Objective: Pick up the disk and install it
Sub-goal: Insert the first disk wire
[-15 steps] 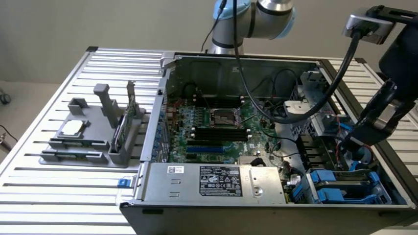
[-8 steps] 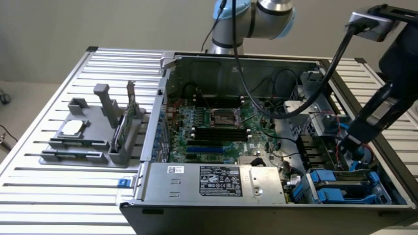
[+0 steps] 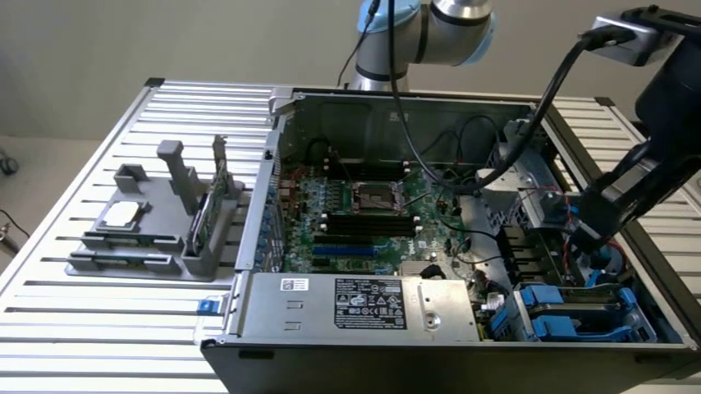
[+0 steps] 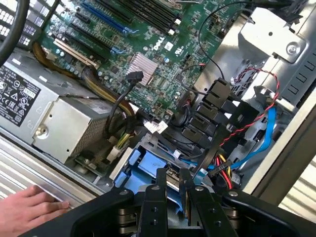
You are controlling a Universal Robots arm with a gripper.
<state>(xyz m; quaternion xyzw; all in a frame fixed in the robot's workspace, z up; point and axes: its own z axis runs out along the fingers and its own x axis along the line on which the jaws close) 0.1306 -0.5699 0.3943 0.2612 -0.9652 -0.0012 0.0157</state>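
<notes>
In the exterior view an open computer case (image 3: 274, 164) lies on a slatted metal table (image 3: 110, 328), its motherboard (image 3: 362, 213) exposed and a silver power supply (image 3: 362, 304) set along the near wall. The arm (image 3: 438, 25) rises at the far side, and its dark wrist reaches down on the exterior view's right, so that the gripper (image 3: 597, 246) hangs inside the case at the near right, just above the blue drive bays (image 3: 570, 316). Well apart on the left of the table stands a grey fixture (image 3: 153, 238) holding a small square chip (image 3: 121, 215) lying flat and a green card (image 3: 203, 222) standing on edge. In the wrist view the two black fingers (image 4: 161, 185) are drawn close together with a small gap between them; the blue drive bay sits below, close beside the power supply and a bundle of yellow, red and blue cables (image 4: 224, 170). A person's hand (image 4: 29, 207) is over the slatted table outside the case, beside the power supply
</notes>
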